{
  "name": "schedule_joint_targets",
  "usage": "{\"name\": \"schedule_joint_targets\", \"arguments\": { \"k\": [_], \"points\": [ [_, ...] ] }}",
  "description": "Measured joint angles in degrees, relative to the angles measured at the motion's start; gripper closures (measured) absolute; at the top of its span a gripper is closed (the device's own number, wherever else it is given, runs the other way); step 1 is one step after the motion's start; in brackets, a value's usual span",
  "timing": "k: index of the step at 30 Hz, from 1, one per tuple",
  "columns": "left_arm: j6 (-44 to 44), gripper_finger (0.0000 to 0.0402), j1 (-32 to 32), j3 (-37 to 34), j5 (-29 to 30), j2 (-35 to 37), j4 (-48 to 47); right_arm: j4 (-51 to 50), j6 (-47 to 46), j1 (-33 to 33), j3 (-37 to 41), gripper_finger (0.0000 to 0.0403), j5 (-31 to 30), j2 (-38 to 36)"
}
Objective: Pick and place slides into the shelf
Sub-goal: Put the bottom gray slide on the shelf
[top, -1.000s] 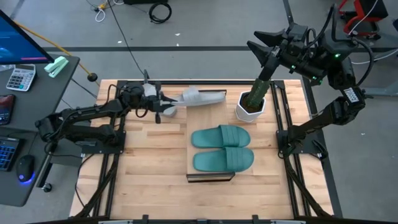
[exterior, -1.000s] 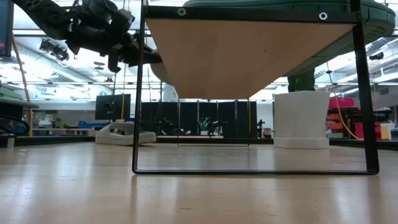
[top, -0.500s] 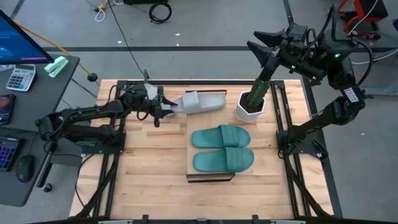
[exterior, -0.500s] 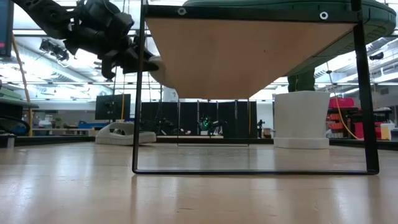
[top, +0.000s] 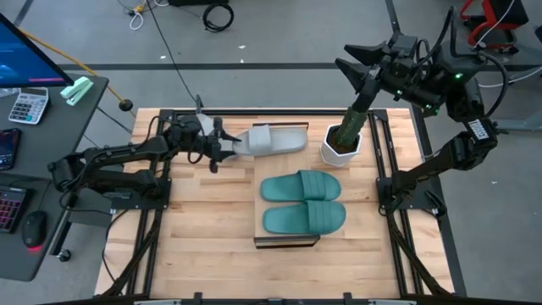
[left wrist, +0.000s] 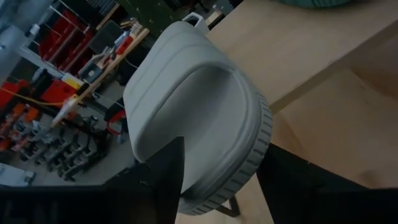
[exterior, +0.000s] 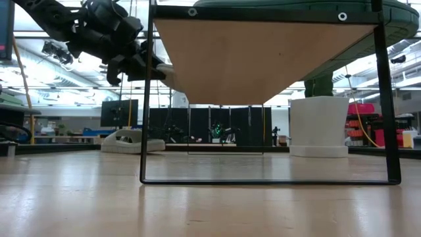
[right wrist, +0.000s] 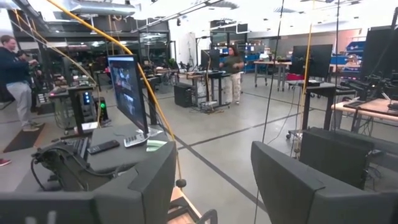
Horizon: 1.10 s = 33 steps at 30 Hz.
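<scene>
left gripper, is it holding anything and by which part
The left gripper has its fingers astride one end of a grey slide; whether it grips cannot be told. The right gripper holds nothing.

Two dark, matte, multi-jointed arms with black cabling are seen, small green lights being shown on the right arm, each ended by tapered black fingers.

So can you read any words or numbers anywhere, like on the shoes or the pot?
No readable text in any view.
Teal slides and grey slide: no words or logos show.
White pot: blank.
Calculator: its keys are too small to read.
Monitor in the right wrist view: its screen is too blurred to read.
</scene>
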<state>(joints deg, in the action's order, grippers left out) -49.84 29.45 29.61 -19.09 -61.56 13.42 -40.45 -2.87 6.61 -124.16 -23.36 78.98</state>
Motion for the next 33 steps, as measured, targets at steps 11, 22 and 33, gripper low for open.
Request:
{"name": "schedule_joint_targets", "arguments": {
  "k": [11,22,33],
  "points": [
    [1.5,0.0192,0.0,0.0,0.0,0.0,-3.9,-0.4,0.0,0.0,0.0,0.0188,1.0,0.0],
    [1.9,0.0189,0.0,0.0,6.9,0.0,-4.0,-0.3,0.0,0.0,0.0,0.0188,1.2,0.0],
    [2.9,0.0184,0.0,0.0,8.9,0.0,-4.4,-0.3,0.0,0.0,0.0,0.0188,1.2,0.0]
  ]
}}
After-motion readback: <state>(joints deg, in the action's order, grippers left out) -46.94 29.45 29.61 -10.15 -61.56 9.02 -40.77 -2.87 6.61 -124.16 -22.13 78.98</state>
